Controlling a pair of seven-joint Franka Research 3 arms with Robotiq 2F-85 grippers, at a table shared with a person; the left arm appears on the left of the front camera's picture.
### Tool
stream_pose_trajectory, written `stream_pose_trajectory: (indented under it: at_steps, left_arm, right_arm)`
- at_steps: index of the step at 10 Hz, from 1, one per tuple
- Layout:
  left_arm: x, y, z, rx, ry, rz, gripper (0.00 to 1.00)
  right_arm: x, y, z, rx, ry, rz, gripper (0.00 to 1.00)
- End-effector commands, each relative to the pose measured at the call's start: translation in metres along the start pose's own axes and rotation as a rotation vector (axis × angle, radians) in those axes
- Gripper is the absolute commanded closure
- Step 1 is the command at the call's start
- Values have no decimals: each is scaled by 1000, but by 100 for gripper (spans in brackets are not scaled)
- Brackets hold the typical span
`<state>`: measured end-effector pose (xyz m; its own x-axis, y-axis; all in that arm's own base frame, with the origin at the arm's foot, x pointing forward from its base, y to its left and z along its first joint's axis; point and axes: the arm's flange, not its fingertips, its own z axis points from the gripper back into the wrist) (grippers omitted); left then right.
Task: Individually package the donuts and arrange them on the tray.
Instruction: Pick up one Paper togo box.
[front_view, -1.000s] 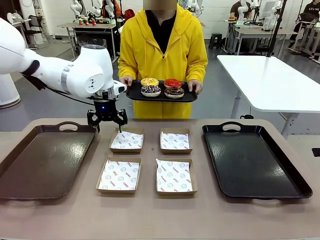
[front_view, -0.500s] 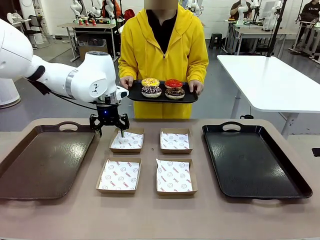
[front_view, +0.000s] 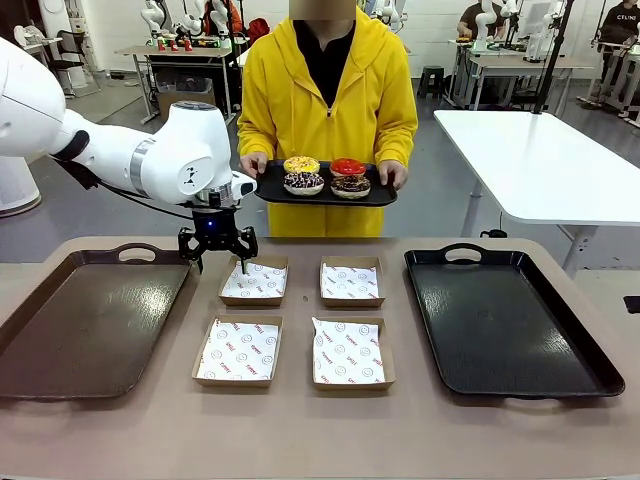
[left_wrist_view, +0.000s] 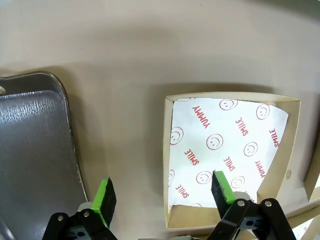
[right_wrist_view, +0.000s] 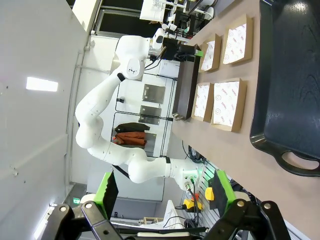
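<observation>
Beyond the tan table (front_view: 300, 430) a person (front_view: 330, 90) holds the donuts (front_view: 326, 175) on a small tray (front_view: 268, 190); the left claw (front_view: 217, 262) hangs spread over the far-left box (front_view: 254, 282). Left wrist: that box, cropped. Right wrist: the right claw (right_wrist_view: 162, 192) spread, black tray (right_wrist_view: 295, 75) cropped.

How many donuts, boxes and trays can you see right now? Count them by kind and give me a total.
Donuts: 4
Paper-lined boxes: 4
Trays: 3 (brown tray, large black tray, small black tray)
Total: 11
</observation>
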<state>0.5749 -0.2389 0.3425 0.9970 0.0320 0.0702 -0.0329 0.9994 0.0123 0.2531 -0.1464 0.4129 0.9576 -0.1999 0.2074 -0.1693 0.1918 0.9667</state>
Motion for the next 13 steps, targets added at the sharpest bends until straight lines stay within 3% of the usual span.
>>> stream_pose_trajectory:
  at_steps: [1, 5, 9, 10, 11, 12, 13]
  left_arm:
    - [0, 0, 4, 0, -7, 7, 0]
    - [4, -1, -7, -15, -39, -56, 0]
    - [12, 4, -26, -30, -7, -44, 0]
    - [12, 3, -25, -45, -8, -59, 58]
    - [11, 3, -23, -56, -8, -58, 59]
    - [11, 2, -21, -60, -9, -59, 100]
    - [11, 3, -20, -63, -8, -58, 63]
  right_arm:
    - [1, 0, -1, 14, -3, 6, 0]
    - [1, 0, -1, 14, -3, 6, 0]
    - [1, 0, -1, 14, -3, 6, 0]
    - [1, 0, -1, 14, -3, 6, 0]
    - [1, 0, -1, 14, -3, 6, 0]
    - [1, 0, -1, 14, -3, 6, 0]
    - [1, 0, -1, 14, -3, 6, 0]
